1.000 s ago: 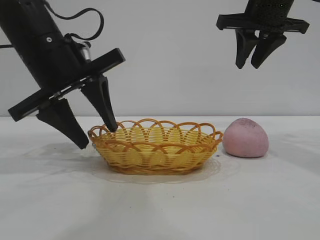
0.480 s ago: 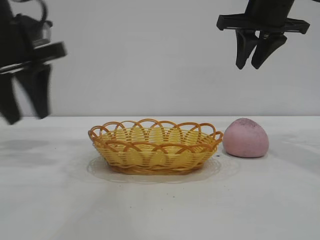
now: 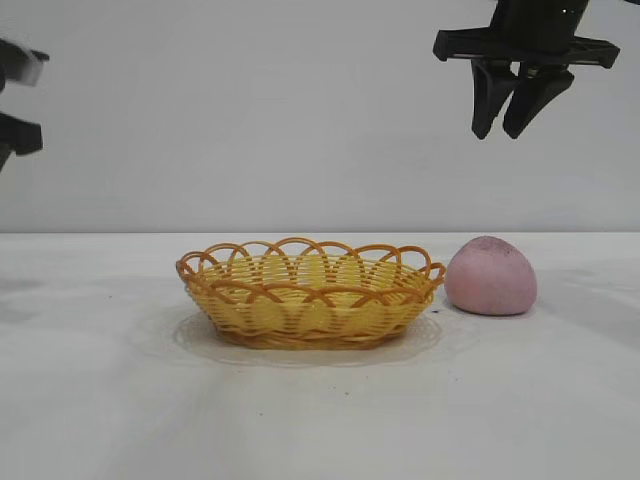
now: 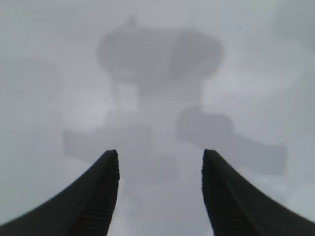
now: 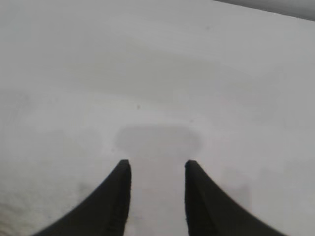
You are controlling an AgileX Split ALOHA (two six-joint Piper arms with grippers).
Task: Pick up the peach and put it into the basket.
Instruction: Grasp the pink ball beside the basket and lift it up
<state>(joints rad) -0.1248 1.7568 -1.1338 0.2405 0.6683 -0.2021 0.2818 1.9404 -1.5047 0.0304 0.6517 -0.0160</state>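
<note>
The left pincer (image 3: 14,100) has pulled away to the far left edge, fingers (image 4: 101,196) apart over bare tabletop (image 3: 320,420). On the tabletop the wicker basket (image 3: 310,295) sits empty in the middle, the peach (image 3: 491,276) just beside it at its right. High above the peach hangs the right pincer (image 3: 512,128), fingers apart.

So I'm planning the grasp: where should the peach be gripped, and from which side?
Across its wide middle, from straight above. The peach sits on its flat base, clear of the basket, and the open right gripper hangs overhead.
</note>
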